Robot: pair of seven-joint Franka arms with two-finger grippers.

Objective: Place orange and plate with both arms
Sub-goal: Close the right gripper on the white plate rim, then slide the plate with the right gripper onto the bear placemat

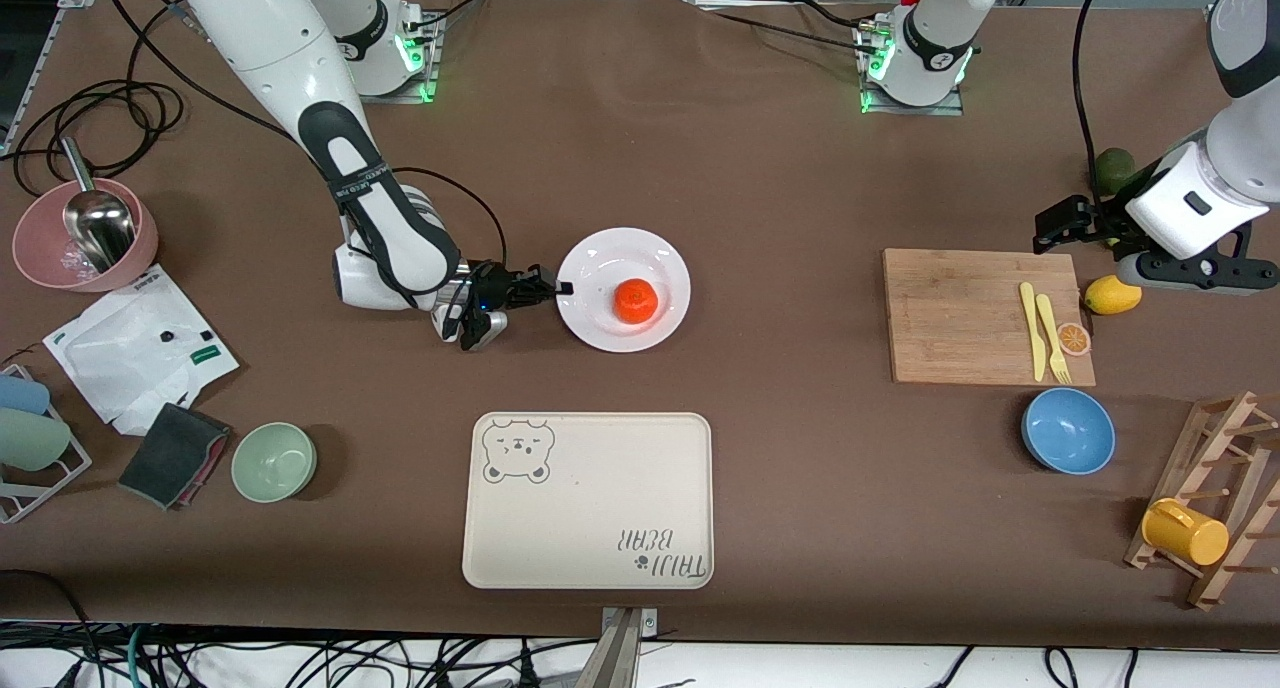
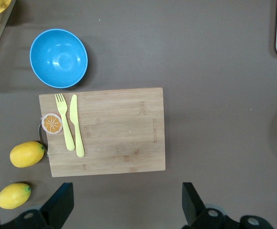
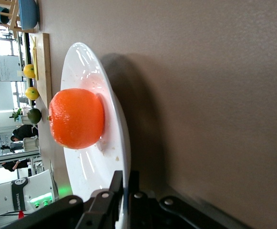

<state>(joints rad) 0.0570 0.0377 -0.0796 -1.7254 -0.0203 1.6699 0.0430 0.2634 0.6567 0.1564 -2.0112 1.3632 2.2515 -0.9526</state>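
The orange [image 1: 635, 301] [image 3: 77, 118] rests in the middle of the white plate [image 1: 600, 258] [image 3: 83, 62], which lies flat at the table's centre. My right gripper [image 1: 562, 288] [image 3: 127, 183] lies low at the plate's edge toward the right arm's end, shut on the rim with one finger above it and one below. My left gripper [image 1: 1045, 230] [image 2: 128, 202] hangs open with nothing between its fingers, over the table beside the wooden cutting board [image 1: 975, 313] [image 2: 119, 131].
A beige bear-print tray [image 1: 588, 500] lies nearer the front camera than the plate. On the board are a yellow knife and fork [image 1: 1043, 330] and an orange-slice disc [image 1: 1074, 339]. A blue bowl [image 1: 1068, 430], lemons [image 1: 1112, 295], a green bowl [image 1: 274, 461] and a pink bowl [image 1: 85, 248] stand around.
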